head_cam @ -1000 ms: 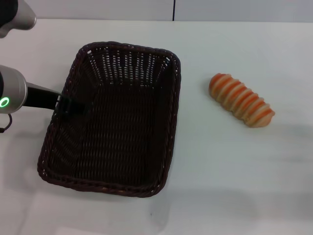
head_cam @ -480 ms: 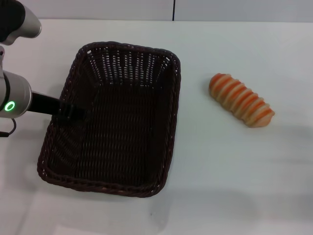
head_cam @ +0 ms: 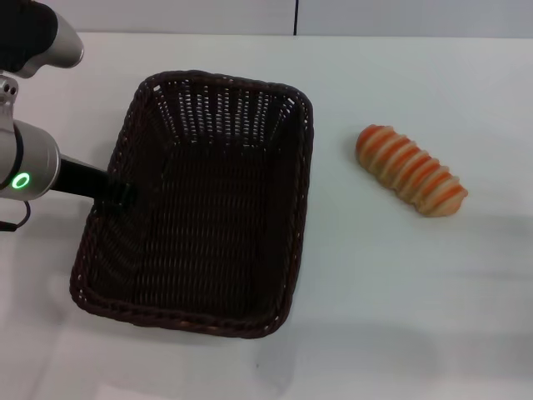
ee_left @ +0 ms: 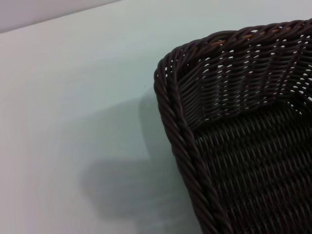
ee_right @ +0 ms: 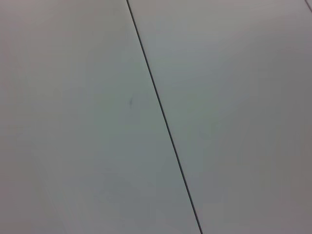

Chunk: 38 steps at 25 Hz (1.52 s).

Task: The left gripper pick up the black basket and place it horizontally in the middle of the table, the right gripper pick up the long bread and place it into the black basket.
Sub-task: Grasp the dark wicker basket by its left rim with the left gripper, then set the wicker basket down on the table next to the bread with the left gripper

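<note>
The black basket [head_cam: 196,208] lies on the white table [head_cam: 391,283] at centre-left, its long side running away from me. My left gripper [head_cam: 117,197] reaches in from the left and is closing on the basket's left rim, its fingers dark against the wicker. The left wrist view shows a rounded corner of the basket [ee_left: 234,146], tilted over the table, with a shadow beside it. The long bread [head_cam: 411,170] lies on the table to the right of the basket, apart from it, striped side up. My right gripper is out of view.
A dark vertical seam [head_cam: 296,17] marks the wall behind the table's far edge. The right wrist view shows only a pale surface with a thin dark line [ee_right: 163,119].
My left arm has moved down a little and the basket has moved slightly right. The bread has not moved.
</note>
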Tool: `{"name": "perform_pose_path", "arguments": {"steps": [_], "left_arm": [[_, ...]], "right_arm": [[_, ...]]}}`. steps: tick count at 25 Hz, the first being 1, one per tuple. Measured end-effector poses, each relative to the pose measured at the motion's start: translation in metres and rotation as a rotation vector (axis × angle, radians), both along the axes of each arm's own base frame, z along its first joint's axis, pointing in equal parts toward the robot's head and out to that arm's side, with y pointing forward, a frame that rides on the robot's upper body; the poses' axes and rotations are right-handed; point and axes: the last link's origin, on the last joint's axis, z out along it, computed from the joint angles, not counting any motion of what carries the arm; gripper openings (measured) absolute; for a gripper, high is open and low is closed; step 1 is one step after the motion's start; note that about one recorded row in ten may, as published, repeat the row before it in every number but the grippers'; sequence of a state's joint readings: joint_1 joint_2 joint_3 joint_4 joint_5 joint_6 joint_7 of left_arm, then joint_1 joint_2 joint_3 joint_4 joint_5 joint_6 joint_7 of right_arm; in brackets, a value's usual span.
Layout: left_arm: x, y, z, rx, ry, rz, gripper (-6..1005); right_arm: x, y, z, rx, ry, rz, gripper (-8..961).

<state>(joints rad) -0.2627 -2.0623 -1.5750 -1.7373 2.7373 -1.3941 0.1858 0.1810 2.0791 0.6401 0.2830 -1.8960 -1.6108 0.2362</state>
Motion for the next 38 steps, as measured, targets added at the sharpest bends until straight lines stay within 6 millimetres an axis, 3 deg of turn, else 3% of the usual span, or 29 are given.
{"name": "perform_pose_path", "arguments": {"steps": [5, 14, 21, 24, 27, 32, 38], "left_arm": [[0.002, 0.000, -0.002, -0.016, -0.011, -0.013, 260], [0.011, 0.005, 0.000, -0.059, -0.041, -0.102, 239], [0.032, 0.045, 0.016, -0.242, -0.102, -0.287, 215], [0.038, 0.053, 0.016, -0.288, -0.124, -0.319, 204], [0.049, 0.057, 0.013, -0.357, -0.148, -0.373, 198], [0.085, 0.065, -0.006, -0.555, -0.157, -0.527, 195], [0.104, 0.071, -0.021, -0.661, -0.144, -0.613, 221]], "right_arm": [[0.000, -0.001, 0.001, 0.005, -0.008, 0.006, 732], [0.000, 0.000, 0.002, 0.003, -0.018, 0.009, 732], [-0.002, 0.000, 0.002, 0.007, -0.018, 0.018, 731], [-0.002, -0.001, 0.003, 0.010, -0.016, 0.019, 731], [-0.002, -0.005, 0.003, 0.020, -0.013, 0.022, 731], [-0.002, -0.009, 0.003, 0.029, -0.006, 0.022, 731], [-0.003, -0.011, 0.004, 0.037, -0.004, 0.027, 731]]}}
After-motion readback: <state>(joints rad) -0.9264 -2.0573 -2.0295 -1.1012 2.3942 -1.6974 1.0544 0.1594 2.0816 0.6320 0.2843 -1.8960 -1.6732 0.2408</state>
